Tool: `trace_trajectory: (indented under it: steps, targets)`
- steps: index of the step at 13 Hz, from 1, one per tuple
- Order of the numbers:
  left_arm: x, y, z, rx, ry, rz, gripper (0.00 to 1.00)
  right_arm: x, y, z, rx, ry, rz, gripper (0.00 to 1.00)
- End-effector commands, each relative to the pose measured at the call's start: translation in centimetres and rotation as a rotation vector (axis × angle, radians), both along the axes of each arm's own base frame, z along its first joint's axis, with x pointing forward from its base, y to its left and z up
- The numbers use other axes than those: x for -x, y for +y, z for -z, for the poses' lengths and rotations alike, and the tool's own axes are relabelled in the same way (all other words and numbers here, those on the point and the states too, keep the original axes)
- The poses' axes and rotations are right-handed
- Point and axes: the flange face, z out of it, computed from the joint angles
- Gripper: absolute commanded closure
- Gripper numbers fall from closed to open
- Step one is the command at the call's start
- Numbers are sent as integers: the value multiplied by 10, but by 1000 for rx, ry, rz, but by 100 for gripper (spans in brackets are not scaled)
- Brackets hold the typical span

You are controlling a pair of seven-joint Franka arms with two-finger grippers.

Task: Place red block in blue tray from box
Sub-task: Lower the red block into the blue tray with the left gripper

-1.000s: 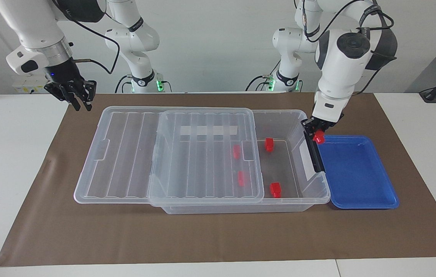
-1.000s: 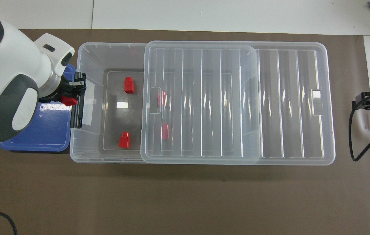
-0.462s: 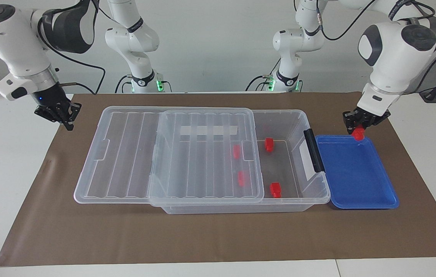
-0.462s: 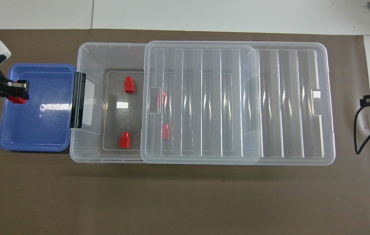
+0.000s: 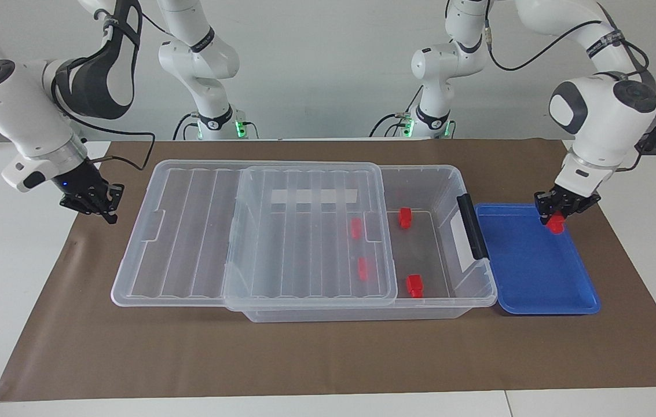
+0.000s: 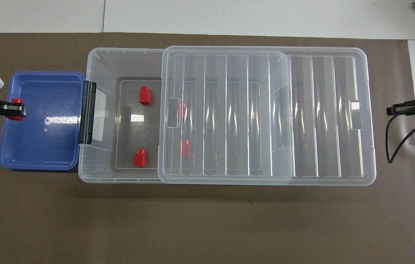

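The left gripper, at the right of the facing view, has its fingers clamped on a small bright red block, low over the blue tray. The right gripper, closed and empty, waits at the left of that view.

Two white robot arms with black hands

Each arm is made of fat, round white tubes joined like elbows, with smooth shiny shells. The big joints have dark grey patches and round grey caps on the ends. The left arm has a thin black cable that loops along it from part to part. The right arm has a black cable too, and a silver ring sits at its wrist. The left gripper is small and black, and so is the right gripper, which shows a tiny blue light just above it. Black bands with little white writing wrap the upper tubes. At the bottom of each arm, little green lights glow.
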Motion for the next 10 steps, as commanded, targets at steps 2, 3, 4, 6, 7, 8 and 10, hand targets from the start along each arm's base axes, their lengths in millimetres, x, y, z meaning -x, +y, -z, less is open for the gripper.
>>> trace_trajectory:
  steps: [2,3,4,6,7,8,10]
  targets:
    - [20,-2,37,12,-45,16,100,-11,6,16,-21,-26,-35,100]
    - [19,-1,42,13,-46,17,100,-13,11,19,-21,-27,-40,100]
    - [17,0,51,14,-39,17,100,-15,19,21,-31,-29,-47,100]
    - [20,7,73,17,-43,10,100,-19,22,26,-53,-38,-39,100]
    - [20,14,84,17,-54,7,100,-20,24,27,-54,-40,-41,100]
    - [19,15,91,16,-61,16,100,-21,30,27,-54,-39,-48,100]
    - [16,22,103,17,-72,7,100,-23,48,28,-59,-32,-37,100]
